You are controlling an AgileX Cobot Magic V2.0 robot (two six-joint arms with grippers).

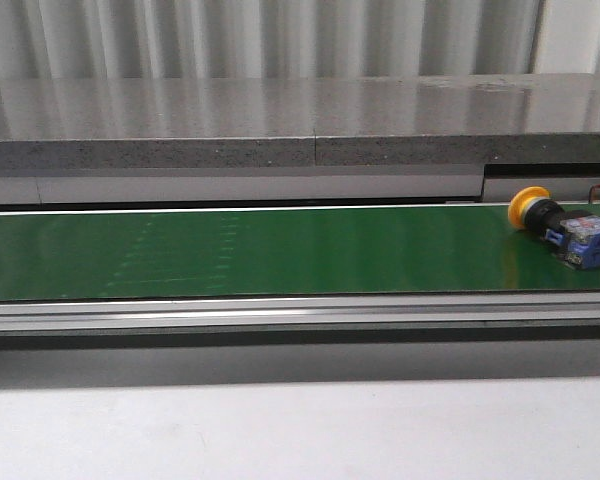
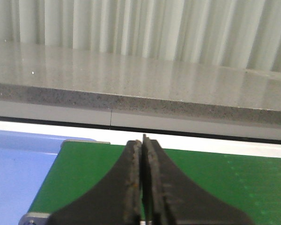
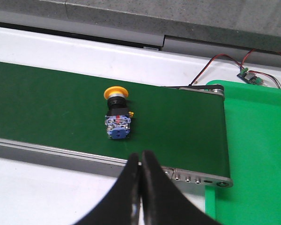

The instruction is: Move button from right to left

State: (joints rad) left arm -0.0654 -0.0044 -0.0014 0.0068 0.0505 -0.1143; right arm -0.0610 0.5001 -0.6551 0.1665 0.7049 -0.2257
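The button (image 1: 564,228) lies on its side at the far right of the green belt (image 1: 230,250), yellow cap toward the back, blue-and-clear body toward the front. It also shows in the right wrist view (image 3: 118,113), lying on the belt (image 3: 47,103). My right gripper (image 3: 140,157) is shut and empty, over the belt's near rail, short of the button. My left gripper (image 2: 143,143) is shut and empty above the left end of the belt (image 2: 84,173). Neither gripper shows in the front view.
A grey stone ledge (image 1: 300,120) runs behind the belt. A metal rail (image 1: 280,310) edges the belt's front. A bright green surface (image 3: 257,140) and a small wired board (image 3: 249,76) lie past the belt's right end. A blue surface (image 2: 14,173) lies past its left end.
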